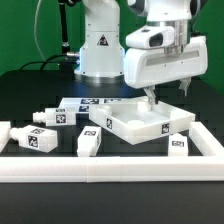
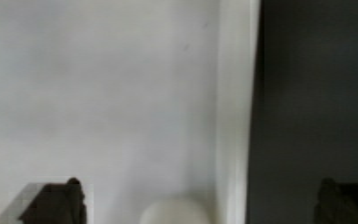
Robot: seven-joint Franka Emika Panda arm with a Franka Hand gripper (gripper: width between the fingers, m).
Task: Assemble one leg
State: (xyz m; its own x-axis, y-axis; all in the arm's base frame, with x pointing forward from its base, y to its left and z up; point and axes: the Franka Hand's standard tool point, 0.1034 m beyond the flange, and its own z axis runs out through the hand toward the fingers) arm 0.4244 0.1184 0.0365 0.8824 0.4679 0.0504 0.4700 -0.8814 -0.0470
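Several short white legs with black-and-white tags lie on the black table: one (image 1: 50,117) and another (image 1: 38,140) on the exterior view's left, one (image 1: 88,141) in front of the tabletop, and one (image 1: 178,146) on the right. The white tray-like tabletop (image 1: 122,132) sits in the middle. My gripper (image 1: 150,101) hangs just over its far side. In the wrist view the gripper (image 2: 199,205) is open, with its dark fingertips (image 2: 55,203) wide apart on either side of the tabletop's white edge. A blurred pale rounded shape (image 2: 185,212) lies between them. I hold no leg.
The marker board (image 1: 85,103) lies flat behind the tabletop. A white rail (image 1: 110,172) runs along the front of the table and up the right side. The arm's white base (image 1: 100,45) stands at the back. Bare black table (image 2: 318,90) shows past the tabletop's edge.
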